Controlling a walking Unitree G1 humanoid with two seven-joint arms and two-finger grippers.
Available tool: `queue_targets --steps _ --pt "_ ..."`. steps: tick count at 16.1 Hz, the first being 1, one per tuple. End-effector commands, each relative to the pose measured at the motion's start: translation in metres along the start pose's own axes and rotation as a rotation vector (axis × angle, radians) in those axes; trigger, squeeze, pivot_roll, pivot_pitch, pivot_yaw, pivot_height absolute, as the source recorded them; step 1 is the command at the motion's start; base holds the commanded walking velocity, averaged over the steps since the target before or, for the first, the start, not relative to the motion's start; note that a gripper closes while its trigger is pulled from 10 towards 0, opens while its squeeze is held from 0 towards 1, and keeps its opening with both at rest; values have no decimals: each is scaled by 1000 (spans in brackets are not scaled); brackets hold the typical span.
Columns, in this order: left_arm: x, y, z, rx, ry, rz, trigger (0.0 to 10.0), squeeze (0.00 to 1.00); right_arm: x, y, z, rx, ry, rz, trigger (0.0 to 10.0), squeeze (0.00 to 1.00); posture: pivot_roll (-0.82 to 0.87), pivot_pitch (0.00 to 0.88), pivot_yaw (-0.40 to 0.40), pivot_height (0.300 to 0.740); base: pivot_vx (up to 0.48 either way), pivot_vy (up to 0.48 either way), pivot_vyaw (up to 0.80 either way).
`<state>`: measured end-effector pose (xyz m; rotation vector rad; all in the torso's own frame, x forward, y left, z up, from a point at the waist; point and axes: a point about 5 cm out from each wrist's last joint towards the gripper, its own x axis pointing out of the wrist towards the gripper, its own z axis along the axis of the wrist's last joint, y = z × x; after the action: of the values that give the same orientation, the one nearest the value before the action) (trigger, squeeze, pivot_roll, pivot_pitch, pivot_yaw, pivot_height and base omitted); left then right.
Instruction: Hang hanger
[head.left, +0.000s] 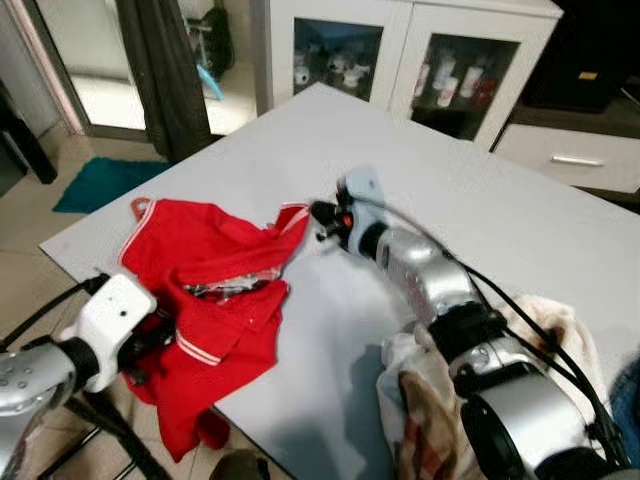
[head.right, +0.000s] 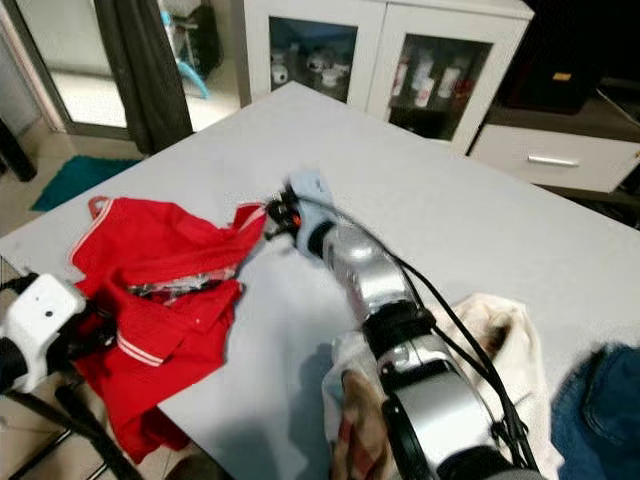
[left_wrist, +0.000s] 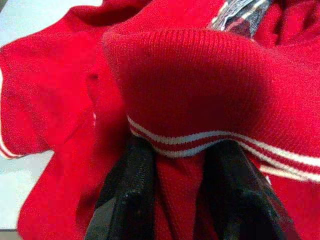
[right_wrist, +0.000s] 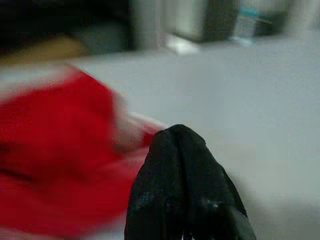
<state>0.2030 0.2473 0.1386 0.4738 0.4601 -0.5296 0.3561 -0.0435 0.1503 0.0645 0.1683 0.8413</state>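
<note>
A red shirt (head.left: 190, 250) with white trim lies crumpled at the left corner of the white table (head.left: 480, 190), part of it hanging over the edge. Grey plaid fabric shows in its folds near the collar. My left gripper (head.left: 150, 345) is at the hanging part; in the left wrist view its fingers (left_wrist: 125, 195) stand on either side of red fabric, shut on it. My right gripper (head.left: 318, 218) reaches across the table to the shirt's right edge. In the right wrist view its fingertips (right_wrist: 187, 165) are pressed together with nothing seen between them.
A cream plaid cloth (head.left: 420, 400) lies under my right arm at the table's near edge, with blue denim (head.right: 600, 400) beside it. A white glass-door cabinet (head.left: 400, 50) and a drawer unit (head.left: 570, 155) stand behind the table. A dark curtain (head.left: 165, 70) hangs at the far left.
</note>
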Motion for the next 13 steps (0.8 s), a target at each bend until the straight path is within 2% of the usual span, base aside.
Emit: queue_targets --steps 1,2,3,5,9,13 --pt "4 -2 2 1 -7 -10 10000 0 -2 6 11 15 -35 89 10000 0 163 43 -47 740 0 0 0" --pt "7 -3 2 -1 -12 -11 10000 0 -7 22 17 38 -42 251 10000 0 158 42 -48 740 0 0 0" --pt "7 -3 2 -1 -13 -10 10000 0 -8 26 17 45 -41 281 10000 0 158 42 -48 740 0 0 0" --pt "9 -3 3 -4 -23 -2 10000 0 -16 50 5 54 25 455 10000 0 160 42 -51 740 0 0 0" --pt "9 -1 1 -9 -22 13 10000 0 -19 75 -11 91 95 595 10000 0 171 40 -51 740 0 0 0" --pt "21 -3 4 -20 -39 5 10000 0 -14 99 -6 125 93 690 10000 0 177 37 -47 740 0 0 0"
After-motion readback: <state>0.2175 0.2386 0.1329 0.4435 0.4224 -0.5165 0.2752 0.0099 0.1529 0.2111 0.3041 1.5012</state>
